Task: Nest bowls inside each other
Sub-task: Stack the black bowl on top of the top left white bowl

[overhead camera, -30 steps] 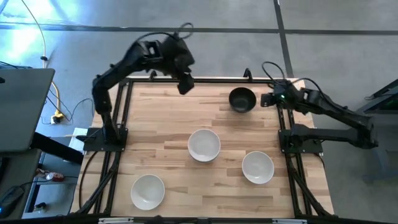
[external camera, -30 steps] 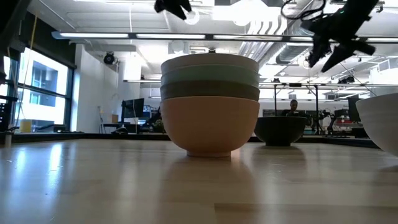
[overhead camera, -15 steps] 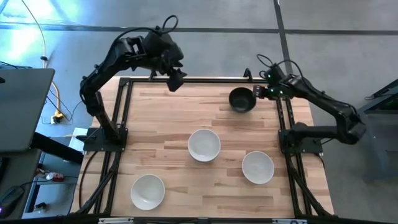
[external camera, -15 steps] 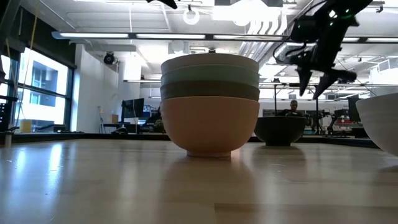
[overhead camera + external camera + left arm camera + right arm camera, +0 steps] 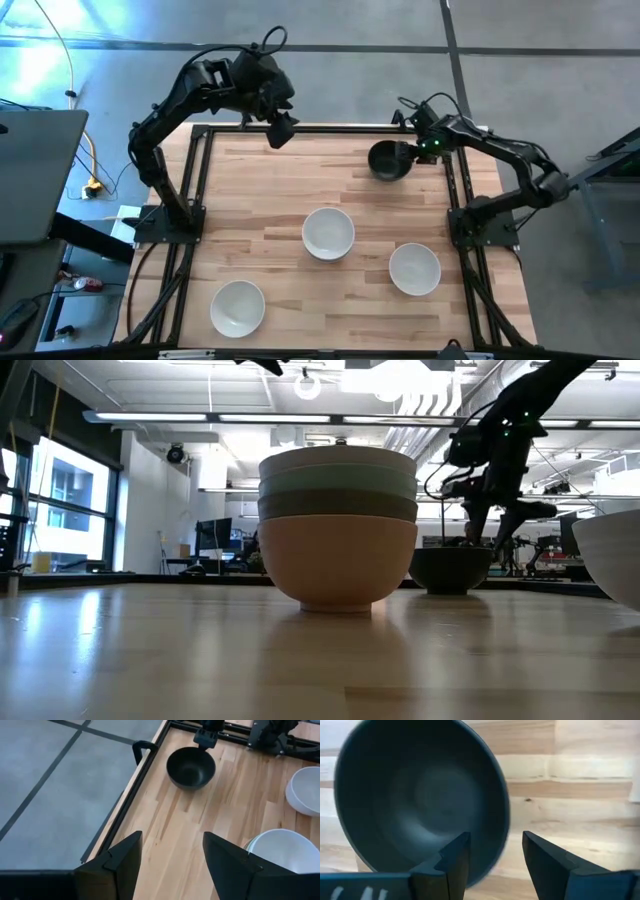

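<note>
So the right gripper (image 5: 408, 152) is down at the black bowl (image 5: 389, 160) near the bench's (image 5: 270, 200) far edge, fingers spread over its rim, nothing squeezed. Left gripper (image 5: 281, 131) hovers open. Stacked bowls (image 5: 338, 525) sit mid-bench.

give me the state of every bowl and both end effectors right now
black bowl: upright, empty, alone on the table's far side
stack of nested bowls: peach-orange at the bottom, white on top
two single white bowls: upright, empty, apart on the table
right end effector: open, straddling the black bowl's rim
left end effector: open, empty, above the table's far edge
</note>
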{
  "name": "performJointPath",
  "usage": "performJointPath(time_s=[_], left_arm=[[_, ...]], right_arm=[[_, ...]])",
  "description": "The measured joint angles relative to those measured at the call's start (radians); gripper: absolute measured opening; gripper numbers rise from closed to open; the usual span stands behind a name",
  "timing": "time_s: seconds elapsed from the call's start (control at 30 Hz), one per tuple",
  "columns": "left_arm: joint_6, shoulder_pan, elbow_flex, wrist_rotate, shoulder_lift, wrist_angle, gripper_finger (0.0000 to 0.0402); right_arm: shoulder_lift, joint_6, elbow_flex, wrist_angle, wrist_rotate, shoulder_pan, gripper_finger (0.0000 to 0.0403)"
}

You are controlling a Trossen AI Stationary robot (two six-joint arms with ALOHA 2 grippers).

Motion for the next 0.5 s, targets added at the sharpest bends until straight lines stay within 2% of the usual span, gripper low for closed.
performJointPath(time_s=[0.5], left_arm=[[0.011, 0.000, 0.000, 0.000, 0.000, 0.001, 0.0200]], right_arm=[[0.060, -0.038, 0.000, 0.019, -0.010, -0.034, 0.0172]])
